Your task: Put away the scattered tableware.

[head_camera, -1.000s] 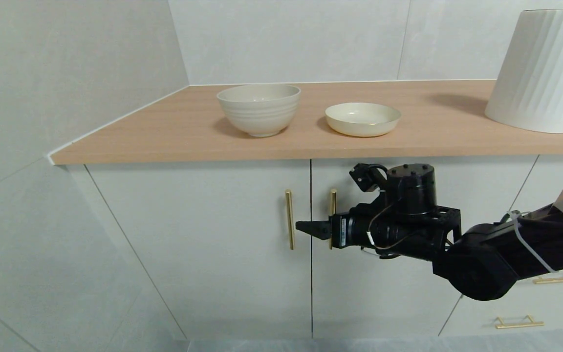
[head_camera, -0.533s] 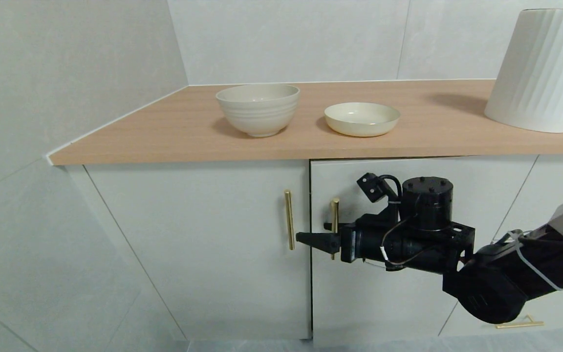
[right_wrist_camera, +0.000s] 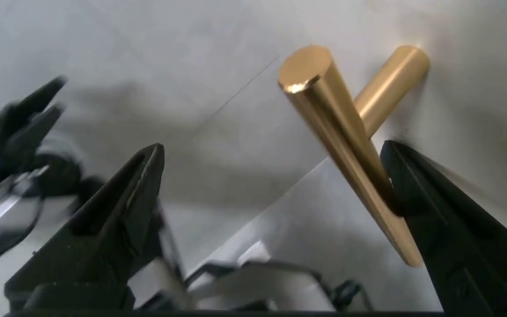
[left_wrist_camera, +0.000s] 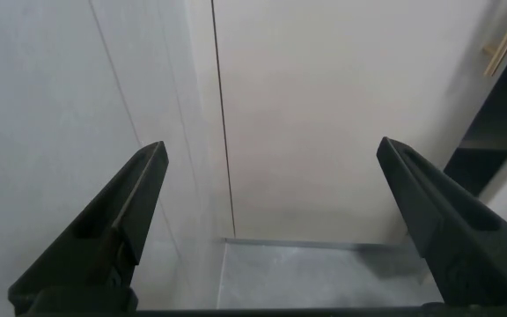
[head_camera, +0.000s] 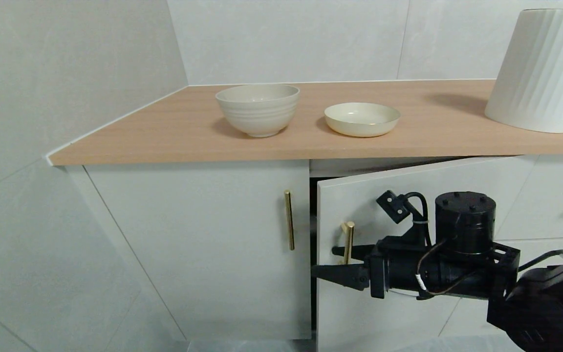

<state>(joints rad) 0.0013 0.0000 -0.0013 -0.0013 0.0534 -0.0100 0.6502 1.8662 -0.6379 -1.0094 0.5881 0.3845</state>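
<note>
On the wooden counter (head_camera: 164, 139), not yet stowed: deep bowl (head_camera: 258, 110) and shallow dish (head_camera: 362, 119), side by side without touching, both upright, mouths up — round, so no long axis to align. Below, right cabinet door (head_camera: 359, 195) ajar, right gripper (head_camera: 323, 261) jaws spread wide astride its vertical gold handle (head_camera: 347, 242), unclamped; left gripper (left_wrist_camera: 272, 150) likewise wide open, holding nothing, near the shut left door (head_camera: 188, 234).

Ribbed cream bowl (head_camera: 258, 108) upright on counter (head_camera: 164, 139); shallow dish (head_camera: 362, 119) nr, apart.
</note>
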